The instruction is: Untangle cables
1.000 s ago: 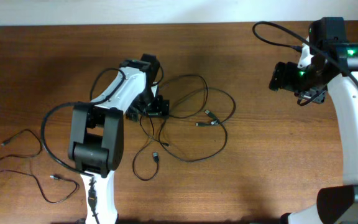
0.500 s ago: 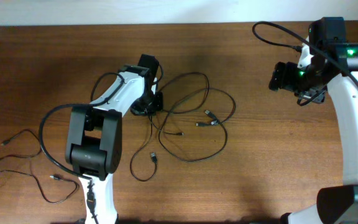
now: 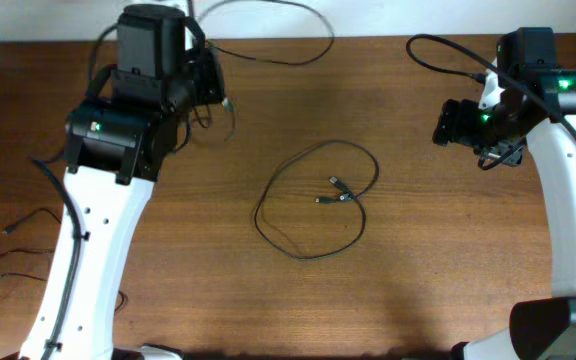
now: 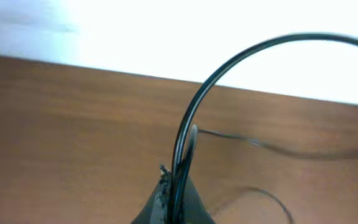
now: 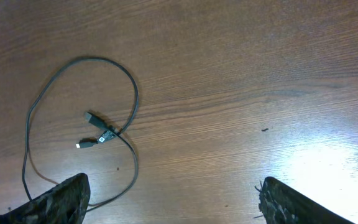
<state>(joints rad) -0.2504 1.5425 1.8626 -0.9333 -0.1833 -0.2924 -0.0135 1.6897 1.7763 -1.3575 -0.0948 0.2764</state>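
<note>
Table (image 3: 448, 250): brown wood, fine visible grain, smooth, satin sheen with pale glare patches.
Cables (image 4: 184, 124): thin black plastic sheath, smooth, slightly glossy; plug tips (image 5: 81, 145) silvery metal.
Arm shells (image 3: 88, 250): white smooth plastic.
Right gripper fingers (image 5: 61, 198): black, rough, matt.

Brown wood-grain table (image 3: 448, 280) under me, white strip (image 3: 388, 15) along its far edge, tiny dark speck (image 5: 264, 130) on the wood.

Black cables (image 3: 310, 257), brown wood-grain table (image 3: 448, 270), seemingly silvery plugs (image 3: 338, 183)
</note>
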